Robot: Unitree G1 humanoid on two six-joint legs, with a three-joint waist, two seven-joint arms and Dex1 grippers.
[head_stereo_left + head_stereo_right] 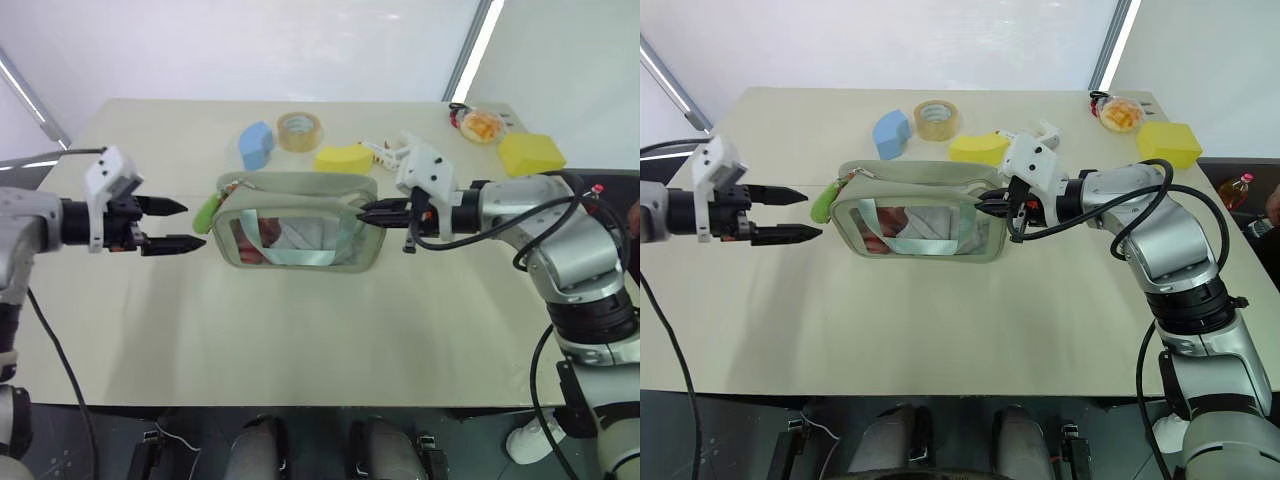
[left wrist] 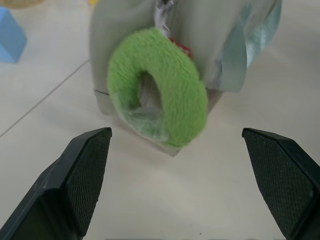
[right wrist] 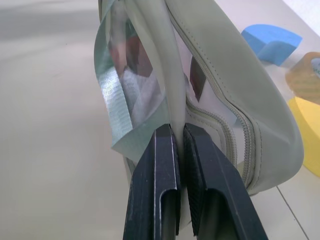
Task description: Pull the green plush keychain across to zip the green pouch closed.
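Left wrist view puts us right on the action: the green plush keychain [image 2: 157,87] hangs dead ahead, a fuzzy lime ring at the near end of the green pouch [image 2: 210,45], and the left tool [image 2: 182,182] stands wide open with a finger either side, not touching it yet. Over in the head views the pouch [image 1: 300,187] stands upright in the middle of the tabletop [image 1: 300,340], clear window facing us, red and pale-blue contents behind it. The right tool [image 1: 367,213] is clamped shut on the pouch's far end, and the right wrist view shows a fold of the fabric edge pinched between its fingers, just beside the zipper track. So one end looks anchored; the step in hand, I'd say, is the reach for the charm. Next call: ease the left tool forward until the plush sits between the fingers, close, then draw it along the top toward the right tool while that end holds firm. The plush is soft, so a shallow pinch could slip. No brand, label or writing readable on the pouch or the blue sponge [image 1: 256,144], yellow sponges [image 1: 343,157] or tape roll [image 1: 299,130] behind
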